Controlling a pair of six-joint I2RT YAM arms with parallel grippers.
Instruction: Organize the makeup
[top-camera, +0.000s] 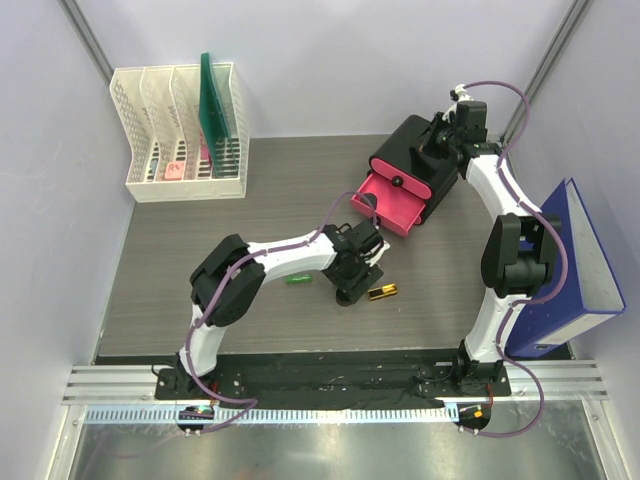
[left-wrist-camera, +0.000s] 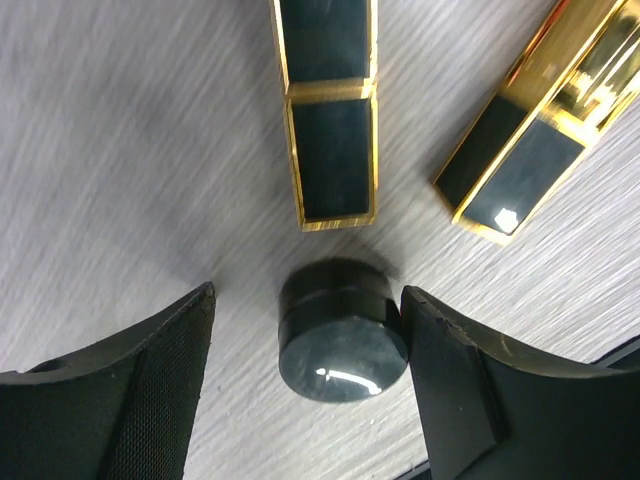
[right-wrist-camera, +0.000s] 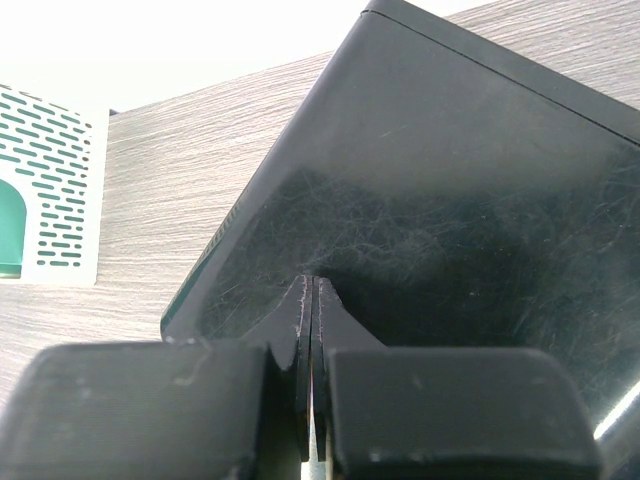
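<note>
At the far-left corner of the surface (top-camera: 200, 260), a white rack (top-camera: 150, 120) is standing with a green folder (top-camera: 217, 100) in it. Nearer the middle, a slim green tube (top-camera: 297, 279) is lying just left of the left arm's wrist.

The left pincer (left-wrist-camera: 308, 296) is hanging low over the middle of the surface with its fingers (left-wrist-camera: 150, 400) standing well apart. A black round compact (left-wrist-camera: 343, 330) is sitting on the surface between them, off-centre in the gap. The right-hand finger seems to be touching its rim, though the wrist view is too close to be sure, while the left-hand finger is standing clear. Being round, the compact is offering no long axis to line up with.

Just beyond it, a gold-black stick (left-wrist-camera: 330, 120) is lying with its long axis running away from the pincer, its near end just short of the compact. A second stick (left-wrist-camera: 530, 150) is angling off to the right. The coming move is probably a plain squeeze on the compact, and the left arm is by far the nearer one.

Toward the far-right corner, a black box (top-camera: 408, 150) is sitting with a pink drawer (top-camera: 385, 200) pulled out. The right pincer (right-wrist-camera: 312, 290) is resting at the box's top, its fingers pressed together on nothing. A blue binder (top-camera: 575, 260) is leaning at the right edge.
</note>
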